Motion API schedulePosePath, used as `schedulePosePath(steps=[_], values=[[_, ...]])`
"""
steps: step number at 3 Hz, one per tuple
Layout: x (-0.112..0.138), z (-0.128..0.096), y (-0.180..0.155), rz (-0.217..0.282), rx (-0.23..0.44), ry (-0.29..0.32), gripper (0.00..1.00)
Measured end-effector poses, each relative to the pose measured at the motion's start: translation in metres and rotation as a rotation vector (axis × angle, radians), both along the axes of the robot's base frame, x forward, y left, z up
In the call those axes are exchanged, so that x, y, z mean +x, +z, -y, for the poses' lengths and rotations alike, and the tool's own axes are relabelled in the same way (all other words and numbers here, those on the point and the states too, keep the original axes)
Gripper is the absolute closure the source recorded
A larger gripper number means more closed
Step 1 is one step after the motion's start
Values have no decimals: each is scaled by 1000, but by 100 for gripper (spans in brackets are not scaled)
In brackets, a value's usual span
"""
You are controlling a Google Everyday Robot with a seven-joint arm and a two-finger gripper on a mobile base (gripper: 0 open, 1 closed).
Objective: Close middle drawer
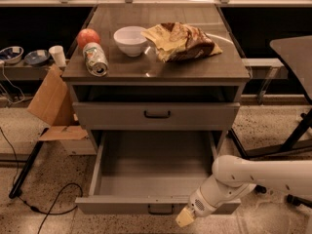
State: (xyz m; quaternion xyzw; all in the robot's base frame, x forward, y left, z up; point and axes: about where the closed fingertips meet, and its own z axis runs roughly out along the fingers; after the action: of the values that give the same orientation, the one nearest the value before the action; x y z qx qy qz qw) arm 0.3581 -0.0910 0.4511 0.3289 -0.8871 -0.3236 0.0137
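Middle drawer (122, 204) grey, shallow, pulled far out; gripper (185, 219) at front panel, right of centre

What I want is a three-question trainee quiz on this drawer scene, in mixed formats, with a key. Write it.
1. Fill in: on the cabinet top, the can lies on its ____.
2. True or false: the middle drawer is pulled out, and nothing shows inside it.
3. Where is the gripper?
A) raised above the cabinet top
B) low, in front of the middle drawer's front panel, to the right of its handle
C) reaching into the drawer above

Key: 1 side; 2 true; 3 B.
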Motion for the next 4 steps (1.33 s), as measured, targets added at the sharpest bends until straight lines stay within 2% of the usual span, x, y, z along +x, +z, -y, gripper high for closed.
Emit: schedulePosePath(steps=[1, 2, 3, 4], values=[[8, -4, -20, -8, -45, -28, 98], [12, -2, -31, -7, -67, -62, 86], [16, -3, -32, 12, -76, -85, 67], [24, -10, -27, 42, -75, -87, 44]])
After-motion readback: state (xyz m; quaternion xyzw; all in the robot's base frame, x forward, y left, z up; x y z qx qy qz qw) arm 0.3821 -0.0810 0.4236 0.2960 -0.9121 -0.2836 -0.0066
